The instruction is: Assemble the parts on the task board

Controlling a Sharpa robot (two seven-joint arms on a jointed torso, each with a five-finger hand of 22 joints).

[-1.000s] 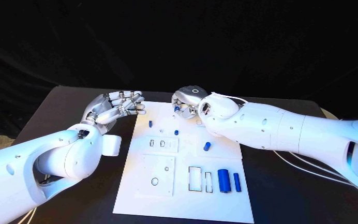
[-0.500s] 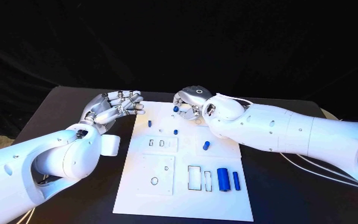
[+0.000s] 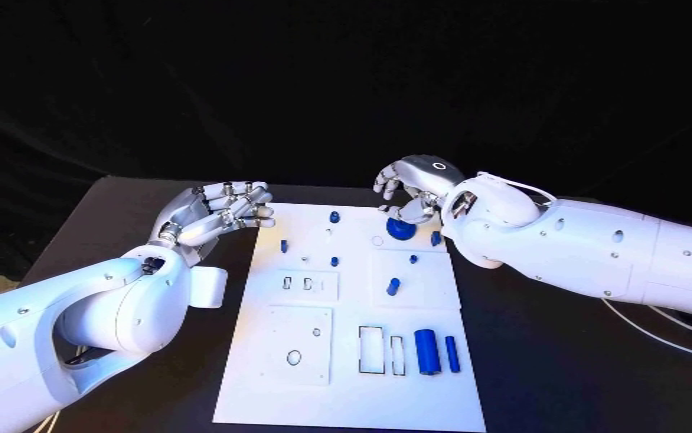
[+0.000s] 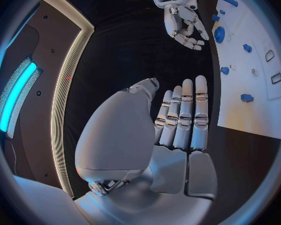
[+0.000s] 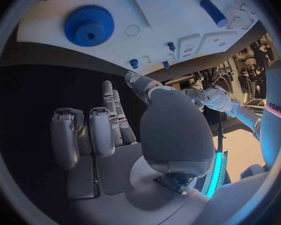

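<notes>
At one o'clock of the task board (image 3: 346,393), a blue gear (image 3: 400,228) being hovered over by the right robot hand (image 3: 414,189), fingers curled and empty, left robot hand (image 3: 219,210) being held at ten o'clock, fingers together, nothing grasped.

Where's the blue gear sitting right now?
In the head view the blue gear lies near the far right corner of the task board, just below the right hand; the right wrist view shows it flat on the board.
</notes>
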